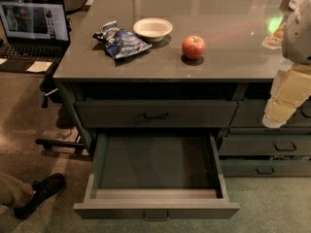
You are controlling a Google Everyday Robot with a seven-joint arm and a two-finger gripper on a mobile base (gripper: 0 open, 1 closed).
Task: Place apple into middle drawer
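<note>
Apple [193, 47]: round, red, with a yellowish patch and stem dimple on top, smaller than white bowl [152, 28]. Resting on tabletop [228, 23], right of bowl and apart from it, set back from near edge, dark shadow beneath. Crumpled blue chip bag [120, 41] left of bowl, just beside it. Bare tabletop right of apple and beyond it.

Middle drawer [155, 210] standing far out toward near side, below closed top drawer [155, 113]. Flat dark bottom, low side walls left and right, small bar handle centred on front. Open box lying lower and nearer than apple, slightly left of it. Narrower closed drawers [272, 147] stacked at right.

Tool [278, 115] at right edge of view, cream-coloured, hanging past tabletop's near edge in front of narrower drawers, well apart from apple. Spread open.

Laptop [33, 23] at far left; dark shoe [41, 189] on floor at near left.
</note>
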